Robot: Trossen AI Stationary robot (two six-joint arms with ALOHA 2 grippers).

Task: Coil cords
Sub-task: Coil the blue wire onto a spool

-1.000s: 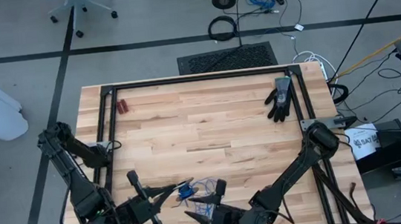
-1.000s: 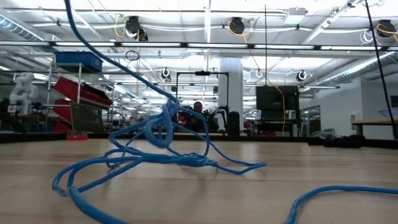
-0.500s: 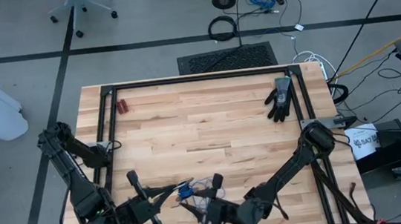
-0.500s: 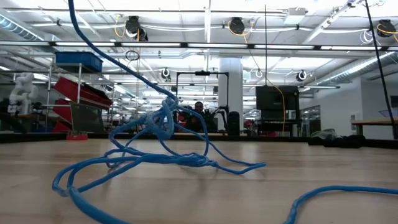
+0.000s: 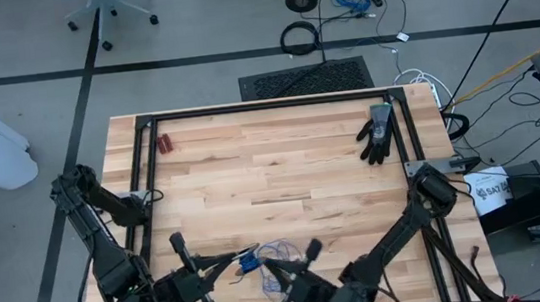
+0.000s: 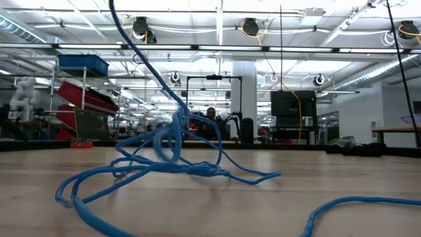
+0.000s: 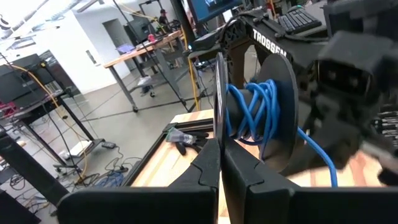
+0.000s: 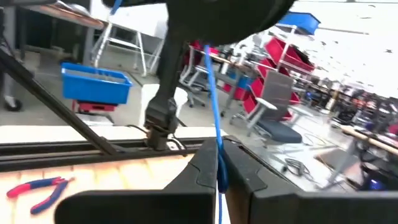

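Observation:
The thin blue cord [image 5: 277, 259] lies in a loose tangle near the table's near edge, between my two grippers. In the low view its heap [image 6: 168, 155] rests on the wood and one strand [image 6: 141, 56] rises steeply out of the picture's top. Coming from the left, my left gripper [image 5: 245, 260] is shut on the rim of a black spool wound with blue cord [image 5: 250, 264]. My right gripper [image 5: 301, 270] comes from the right and is shut on a strand. The left wrist view shows blue loops [image 7: 256, 115] just beyond the left fingers. My left gripper is shut on the cord's spool, reaching level from the table's left; a thin dark piece [image 7: 219, 93] stands up between the fingertips. My right gripper pinches one blue strand [image 8: 216, 163] between its two fingers, and the strand runs straight and taut away from them.
A black glove [image 5: 377, 132] lies at the far right and a small dark red object [image 5: 164, 142] at the far left; red-handled pliers lie at the near left, in the right wrist view [image 8: 38, 190]. A black frame [image 5: 265, 105] runs along the far, left and right sides. Another cord length [image 6: 358, 205] lies apart from the heap.
My right gripper has shut on a strand of the cord and shifted a little toward the table's right edge. The rising strand has swung sideways and pulled straighter, and the top of the heap has shifted with it. The lower loops have stayed on the table.

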